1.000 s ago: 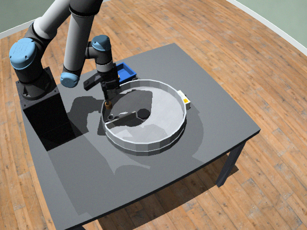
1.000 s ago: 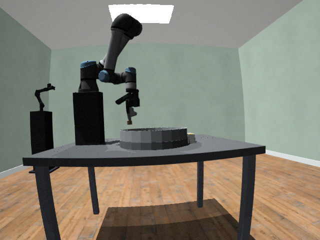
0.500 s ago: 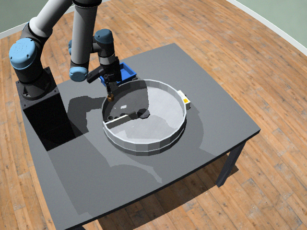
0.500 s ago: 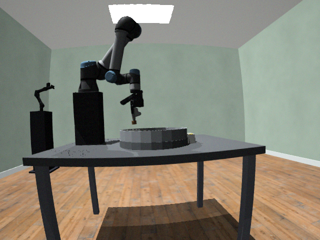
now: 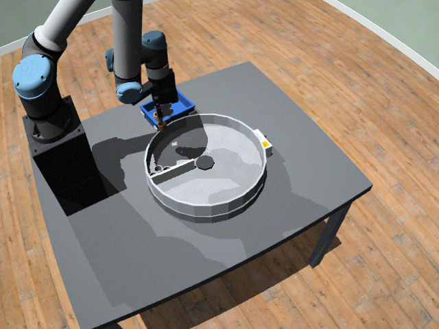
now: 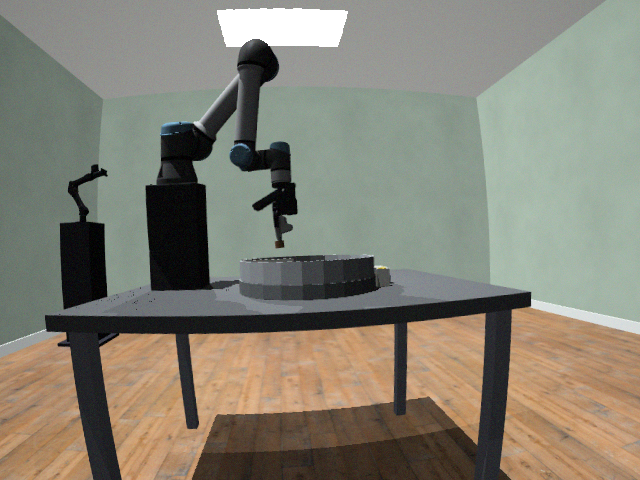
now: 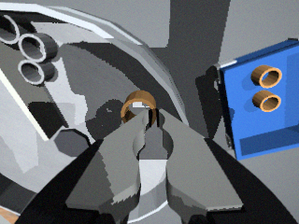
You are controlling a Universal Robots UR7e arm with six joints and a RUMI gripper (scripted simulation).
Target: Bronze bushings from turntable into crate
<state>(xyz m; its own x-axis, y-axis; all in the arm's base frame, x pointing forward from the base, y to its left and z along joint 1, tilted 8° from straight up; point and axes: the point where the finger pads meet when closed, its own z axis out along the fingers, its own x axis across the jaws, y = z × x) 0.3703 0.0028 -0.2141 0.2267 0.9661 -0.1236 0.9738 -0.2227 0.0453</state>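
Note:
My gripper [image 7: 154, 109] is shut on the wall of a bronze bushing [image 7: 138, 106] and holds it in the air above the turntable's far rim, between the turntable and the crate. The gripper [image 5: 161, 122] and the bronze bushing [image 5: 162, 126] also show in the top view, and the bushing in the exterior view [image 6: 279, 243]. The blue crate [image 7: 259, 100] holds two bronze bushings [image 7: 266, 77] [image 7: 265, 101]. Steel bushings [image 7: 34, 58] lie on the white turntable [image 5: 205, 162] against its divider bar [image 5: 173, 170], also in the top view [image 5: 162, 168].
The turntable has a raised rim and a dark hub [image 5: 204, 162]. A small white box with a yellow label [image 5: 263, 142] sits at its right side. The arm's black pedestal [image 5: 56, 149] stands at the table's left.

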